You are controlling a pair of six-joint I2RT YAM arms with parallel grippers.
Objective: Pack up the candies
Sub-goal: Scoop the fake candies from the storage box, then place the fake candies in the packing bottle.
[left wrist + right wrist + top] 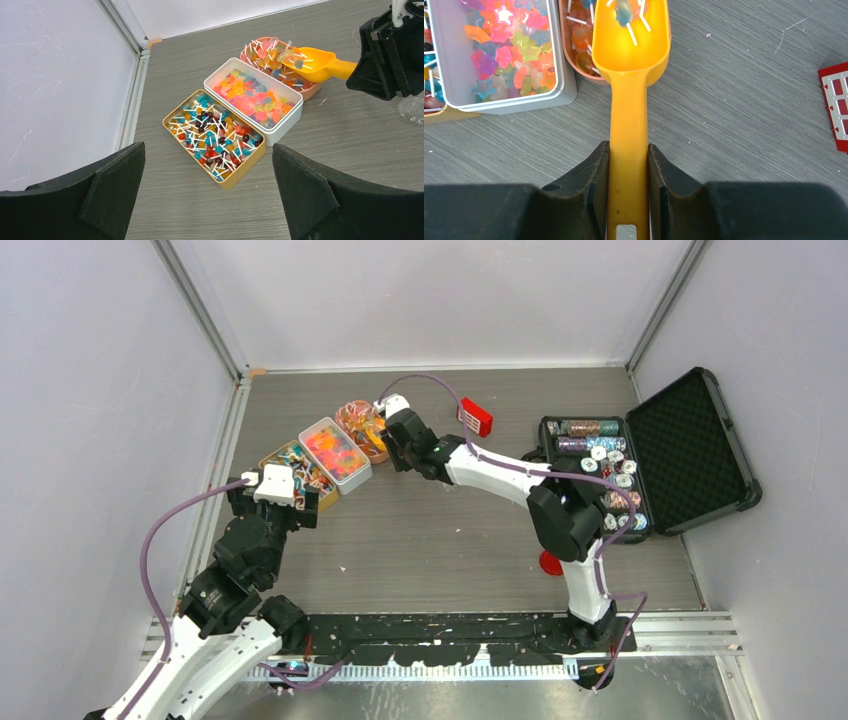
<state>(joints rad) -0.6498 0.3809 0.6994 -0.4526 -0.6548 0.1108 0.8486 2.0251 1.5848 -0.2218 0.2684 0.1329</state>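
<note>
Multicoloured candies sit in three open containers, set side by side on the worktop at far left. Stick lollies fill the gold tin, star gummies the white tin, more lollies the pink dish.

The yellow scoop has its bowl over the dish's edge, with a few lollies lying in it. Right claw is clenched on the scoop handle, a finger flat against each side. Left claw is released, jaws wide, hovering near the gold tin and touching nothing. Red box lies apart, uninvolved.

Step judged: lifting a scoopful out of the dish. Sticks overhang the lip, so keep the bowl level or tipped slightly back. Rise clear of the rim before swinging, and travel slowly. Destination cannot be told.
</note>
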